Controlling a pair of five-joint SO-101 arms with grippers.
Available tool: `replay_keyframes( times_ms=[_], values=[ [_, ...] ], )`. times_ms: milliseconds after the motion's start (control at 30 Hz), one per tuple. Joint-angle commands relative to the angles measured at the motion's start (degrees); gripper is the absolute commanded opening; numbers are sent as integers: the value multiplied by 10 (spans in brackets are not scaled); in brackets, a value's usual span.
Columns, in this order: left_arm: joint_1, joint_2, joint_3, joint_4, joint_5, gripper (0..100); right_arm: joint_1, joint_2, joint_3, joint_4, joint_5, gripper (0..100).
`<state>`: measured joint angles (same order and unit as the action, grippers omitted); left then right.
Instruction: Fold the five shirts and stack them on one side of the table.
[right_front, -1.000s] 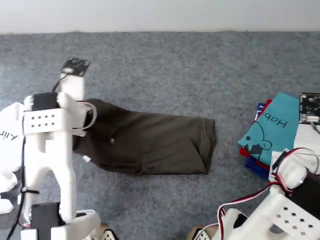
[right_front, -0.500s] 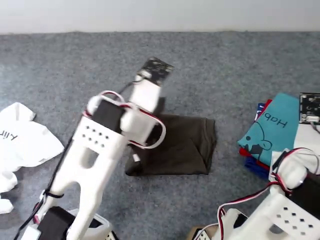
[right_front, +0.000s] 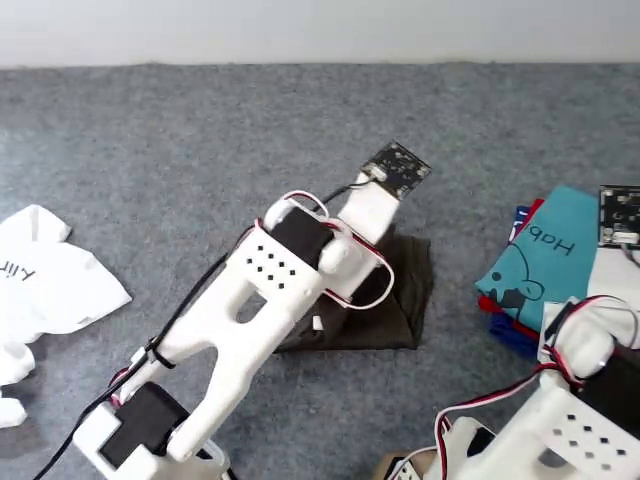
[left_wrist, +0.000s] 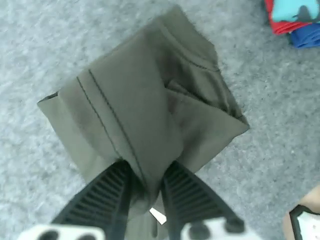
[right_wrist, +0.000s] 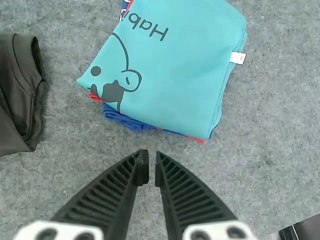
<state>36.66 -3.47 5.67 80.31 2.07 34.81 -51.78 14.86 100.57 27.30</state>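
A dark olive shirt (right_front: 395, 300) lies in the middle of the grey table, partly folded over itself. My left gripper (left_wrist: 146, 176) is shut on a pinched fold of the olive shirt (left_wrist: 145, 115), holding it above the lower layer. In the high view the left arm (right_front: 300, 265) covers most of that shirt. A stack of folded shirts, teal on top (right_front: 545, 255) over red and blue, sits at the right side. My right gripper (right_wrist: 148, 167) hovers shut just short of the teal shirt (right_wrist: 170, 65), holding nothing. A crumpled white shirt (right_front: 45, 280) lies at the left edge.
The grey carpet-like tabletop (right_front: 200, 140) is bare across the back. A white wall (right_front: 320, 30) borders the far edge. The right arm's white body (right_front: 580, 400) fills the near right corner, close beside the stack.
My left arm swung from the table's left side to the right, dragging the olive shirt's left end over its right half. The white shirt came into fuller view. The right arm stayed still.
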Motion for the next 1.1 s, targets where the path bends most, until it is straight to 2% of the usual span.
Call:
replay_keyframes(
  times_ms=[0,167,300,533,633,833,1067],
  values=[
    [10,-4,-23,-19,3,43,7,-6,0,22,0,42],
    [-5,-11,-30,-18,6,203,7,-6,0,22,0,43],
    [-34,-11,-73,4,3,206,7,-6,0,22,0,43],
    [-123,-5,-111,31,2,205,7,-6,0,22,-1,43],
    [-144,11,-94,27,2,150,7,-6,0,22,-1,43],
    [-120,106,-56,36,-69,21,7,-6,0,22,-1,43],
    [-38,181,-59,85,-74,14,7,-6,0,22,-1,43]
  ],
)
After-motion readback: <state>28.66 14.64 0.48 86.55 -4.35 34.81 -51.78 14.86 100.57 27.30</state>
